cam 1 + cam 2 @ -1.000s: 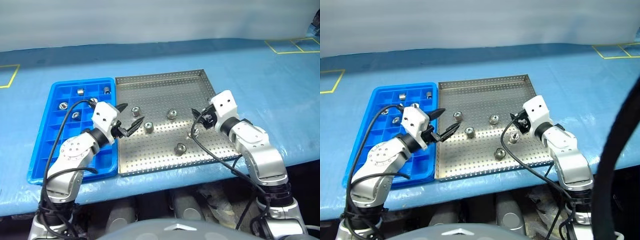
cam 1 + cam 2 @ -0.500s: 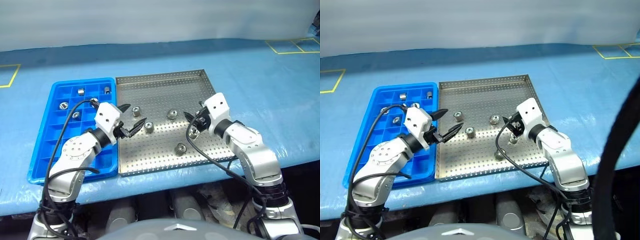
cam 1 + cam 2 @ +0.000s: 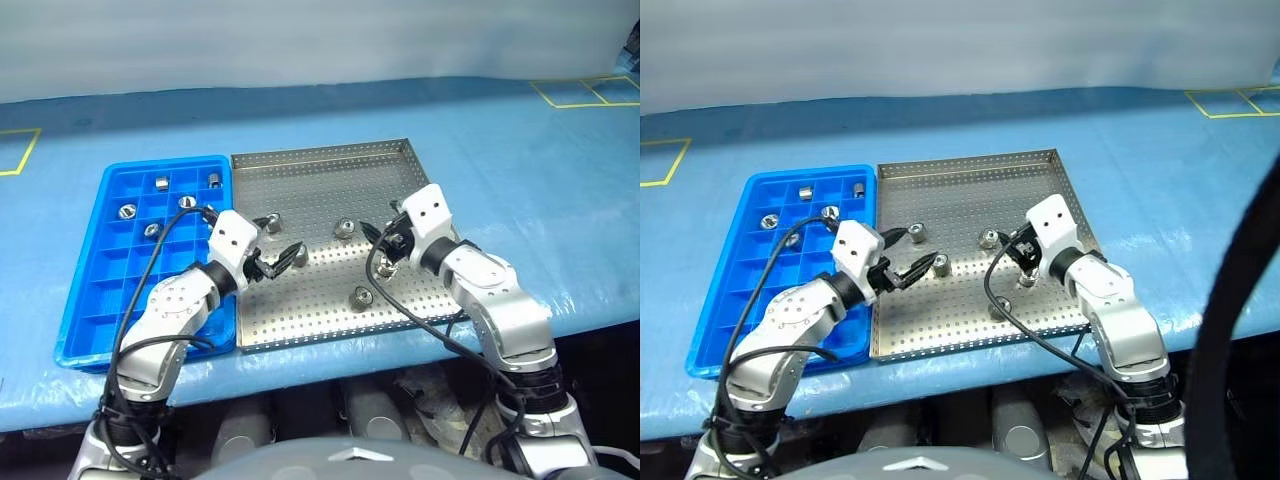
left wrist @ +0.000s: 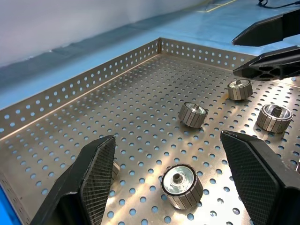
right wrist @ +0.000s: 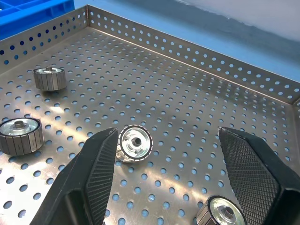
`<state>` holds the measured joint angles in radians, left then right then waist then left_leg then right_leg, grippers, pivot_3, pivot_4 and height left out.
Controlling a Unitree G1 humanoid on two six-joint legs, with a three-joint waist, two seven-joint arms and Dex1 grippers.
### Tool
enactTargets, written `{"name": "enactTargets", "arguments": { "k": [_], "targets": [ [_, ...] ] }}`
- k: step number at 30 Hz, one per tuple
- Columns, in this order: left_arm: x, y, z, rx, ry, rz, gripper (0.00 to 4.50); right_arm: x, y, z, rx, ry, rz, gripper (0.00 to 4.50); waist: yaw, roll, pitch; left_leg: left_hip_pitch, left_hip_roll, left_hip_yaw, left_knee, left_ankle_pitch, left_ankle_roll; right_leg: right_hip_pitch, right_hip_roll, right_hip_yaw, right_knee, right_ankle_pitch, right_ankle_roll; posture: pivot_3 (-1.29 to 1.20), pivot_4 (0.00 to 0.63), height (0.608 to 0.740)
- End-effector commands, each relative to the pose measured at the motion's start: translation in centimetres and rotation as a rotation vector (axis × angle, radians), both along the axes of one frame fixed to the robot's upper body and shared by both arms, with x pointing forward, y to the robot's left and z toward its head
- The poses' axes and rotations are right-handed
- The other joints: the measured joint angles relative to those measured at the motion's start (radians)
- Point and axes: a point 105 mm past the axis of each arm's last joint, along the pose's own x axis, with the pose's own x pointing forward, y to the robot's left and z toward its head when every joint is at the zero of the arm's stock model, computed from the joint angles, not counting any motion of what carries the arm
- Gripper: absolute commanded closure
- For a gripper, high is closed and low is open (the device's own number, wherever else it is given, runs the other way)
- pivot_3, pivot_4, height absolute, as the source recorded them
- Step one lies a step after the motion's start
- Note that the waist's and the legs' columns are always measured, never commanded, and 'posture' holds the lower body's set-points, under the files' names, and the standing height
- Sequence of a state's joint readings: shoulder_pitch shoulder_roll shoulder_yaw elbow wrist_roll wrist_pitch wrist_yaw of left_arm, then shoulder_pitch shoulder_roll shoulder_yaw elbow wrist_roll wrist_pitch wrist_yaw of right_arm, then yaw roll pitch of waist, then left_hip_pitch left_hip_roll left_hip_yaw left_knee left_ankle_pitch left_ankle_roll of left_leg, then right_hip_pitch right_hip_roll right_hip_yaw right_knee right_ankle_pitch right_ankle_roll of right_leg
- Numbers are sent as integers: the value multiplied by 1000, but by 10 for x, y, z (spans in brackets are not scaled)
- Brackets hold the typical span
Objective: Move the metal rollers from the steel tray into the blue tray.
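The left gripper (image 3: 281,257) hangs over the steel tray (image 3: 330,165) with fingers apart around a roller (image 4: 182,185), gripping nothing. The right gripper (image 3: 385,243) also has fingers apart, empty, above a roller (image 5: 135,142) tipped on its side. 5 metal rollers (image 3: 345,229) lie on the steel tray; 5 sit in far compartments of the blue tray (image 3: 85,300), left of it on the blue surface (image 3: 520,150).

Risk: the tipped roller may roll away when pinched. Both grippers work close together and could collide.

Two open claws (image 3: 279,258) (image 3: 381,238) over roller-strewn steel tray (image 3: 320,170)
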<state>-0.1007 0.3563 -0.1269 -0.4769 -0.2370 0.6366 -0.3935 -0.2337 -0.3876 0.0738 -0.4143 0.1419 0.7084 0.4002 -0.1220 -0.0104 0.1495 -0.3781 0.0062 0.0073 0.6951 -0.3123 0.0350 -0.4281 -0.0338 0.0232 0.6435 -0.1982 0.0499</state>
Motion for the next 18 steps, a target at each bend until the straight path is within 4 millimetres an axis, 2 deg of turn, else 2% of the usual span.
{"name": "enactTargets", "arguments": {
  "k": [1, 6, 10, 18],
  "targets": [
    [5, -1, -4, 17, 50, 75, 582, -1, 8, 21, 18, -81, 24, 908, 0, 0, 0, 0, 0, 0, 0, 0, 0, 0, 0, 0, 0, 0, 0, -197, 150, 740],
    [2, -13, -20, 61, 165, 73, 582, -2, 11, 21, 27, -86, 30, 908, 0, 0, 0, 0, 0, 0, 0, 0, 0, 0, 0, 0, 0, 0, 0, -197, 150, 740],
    [2, -23, -24, 70, 216, 56, 582, -2, 13, 22, 34, -90, 33, 908, 1, 0, 0, 0, 0, 0, 0, 0, 0, 0, 0, 0, 0, 0, 0, -201, 150, 740],
    [11, -27, -36, 110, 270, 99, 582, -4, 12, 24, 39, -102, 24, 908, 1, 0, 0, 0, 0, 0, 0, 0, 0, 0, 0, 0, 0, 0, 0, -209, 150, 740]
  ]
}}
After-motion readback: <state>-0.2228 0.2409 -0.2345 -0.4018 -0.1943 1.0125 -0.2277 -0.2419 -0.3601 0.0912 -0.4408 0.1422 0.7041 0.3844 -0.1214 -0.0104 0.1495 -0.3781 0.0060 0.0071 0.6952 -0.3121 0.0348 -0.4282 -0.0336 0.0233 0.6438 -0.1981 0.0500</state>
